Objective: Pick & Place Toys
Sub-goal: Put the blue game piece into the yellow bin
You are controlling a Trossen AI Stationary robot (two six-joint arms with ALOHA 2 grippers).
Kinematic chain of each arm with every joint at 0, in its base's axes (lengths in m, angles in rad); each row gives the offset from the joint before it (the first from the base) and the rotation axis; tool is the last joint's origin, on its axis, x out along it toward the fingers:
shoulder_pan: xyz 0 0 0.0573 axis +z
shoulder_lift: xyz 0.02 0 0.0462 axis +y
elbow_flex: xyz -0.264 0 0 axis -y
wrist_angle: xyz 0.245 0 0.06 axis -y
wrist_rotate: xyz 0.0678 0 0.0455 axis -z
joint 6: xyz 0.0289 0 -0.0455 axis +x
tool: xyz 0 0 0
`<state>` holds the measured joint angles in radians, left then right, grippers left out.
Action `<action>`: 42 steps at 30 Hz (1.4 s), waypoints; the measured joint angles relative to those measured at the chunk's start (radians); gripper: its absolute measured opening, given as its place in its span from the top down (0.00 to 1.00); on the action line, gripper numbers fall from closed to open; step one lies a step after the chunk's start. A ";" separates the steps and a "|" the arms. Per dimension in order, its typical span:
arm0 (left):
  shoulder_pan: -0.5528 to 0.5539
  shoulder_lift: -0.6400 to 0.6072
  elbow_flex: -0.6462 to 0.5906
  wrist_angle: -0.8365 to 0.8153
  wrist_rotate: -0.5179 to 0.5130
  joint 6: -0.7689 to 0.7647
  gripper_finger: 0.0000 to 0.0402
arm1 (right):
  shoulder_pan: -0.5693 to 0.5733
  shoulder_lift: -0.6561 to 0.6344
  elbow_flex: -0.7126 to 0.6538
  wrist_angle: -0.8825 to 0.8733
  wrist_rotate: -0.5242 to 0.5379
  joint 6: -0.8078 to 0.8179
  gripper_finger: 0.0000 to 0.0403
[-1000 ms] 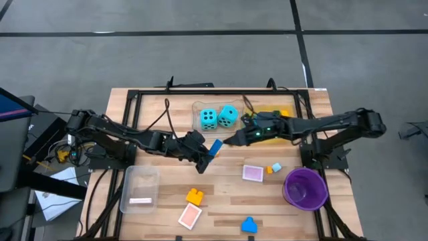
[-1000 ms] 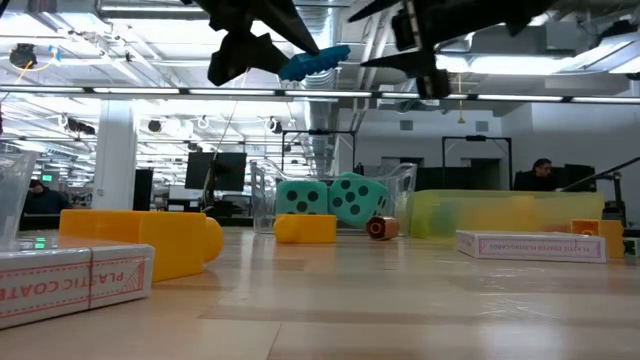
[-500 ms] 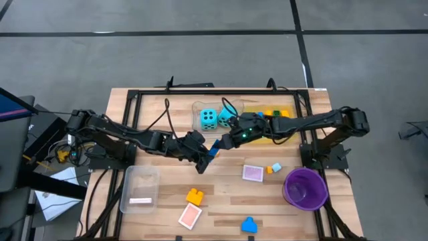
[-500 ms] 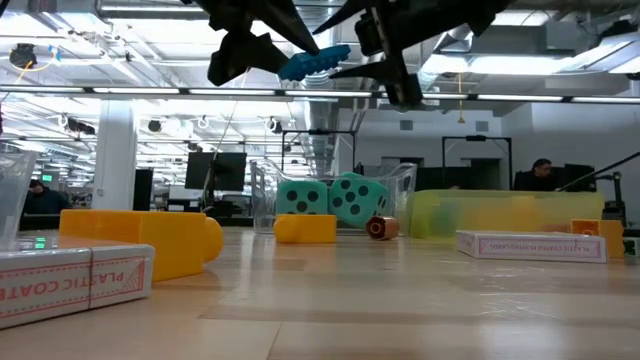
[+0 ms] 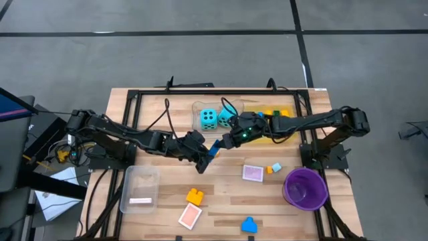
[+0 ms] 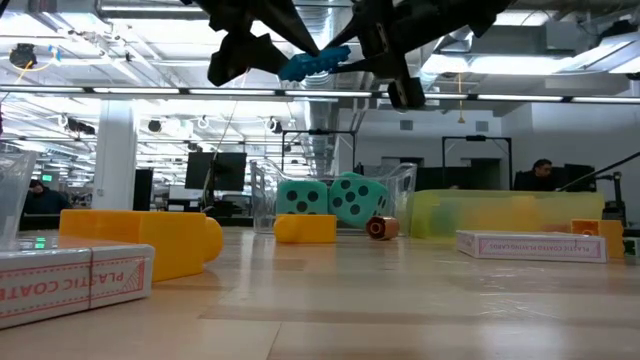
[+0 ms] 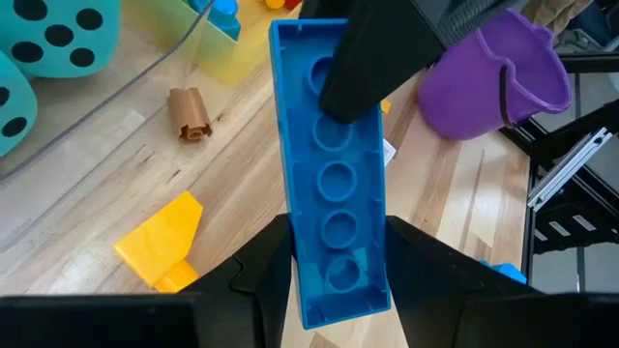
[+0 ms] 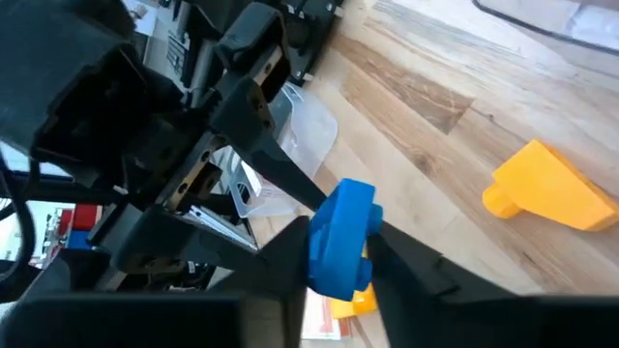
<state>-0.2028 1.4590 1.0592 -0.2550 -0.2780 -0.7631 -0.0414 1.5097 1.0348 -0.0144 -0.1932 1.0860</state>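
The long blue brick (image 7: 331, 188) hangs in the air above the desk (image 5: 221, 194), clamped at opposite ends by the left hand (image 7: 329, 280) and the right hand (image 8: 334, 256). Left should release only once right's grip is firm.

Two dark, slender jointed arms; black cables looping alongside. Green light glowing on the right arm (image 5: 294, 125); matte black, tapered fingers (image 7: 261, 275).

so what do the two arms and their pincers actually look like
Both arms are dark, slim and jointed, with black cables looping along them. The left pincer and right pincer each end in two dark, tapered fingers. A small green light glows on the right arm's wrist.
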 joint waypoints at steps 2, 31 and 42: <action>0.000 0.000 0.000 -0.001 -0.004 0.001 0.65 | 0.001 0.000 0.000 0.005 0.000 -0.006 0.83; -0.046 0.000 -0.001 -0.236 0.134 0.025 0.65 | 0.027 -0.027 -0.001 -0.459 0.061 -0.127 0.90; -0.094 0.000 0.000 -0.252 0.040 0.023 0.73 | -0.032 -0.332 -0.016 -0.841 0.294 -0.120 0.90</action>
<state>-0.2970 1.4590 1.0588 -0.5072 -0.2382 -0.7404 -0.0729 1.1778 1.0185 -0.8556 0.1004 0.9659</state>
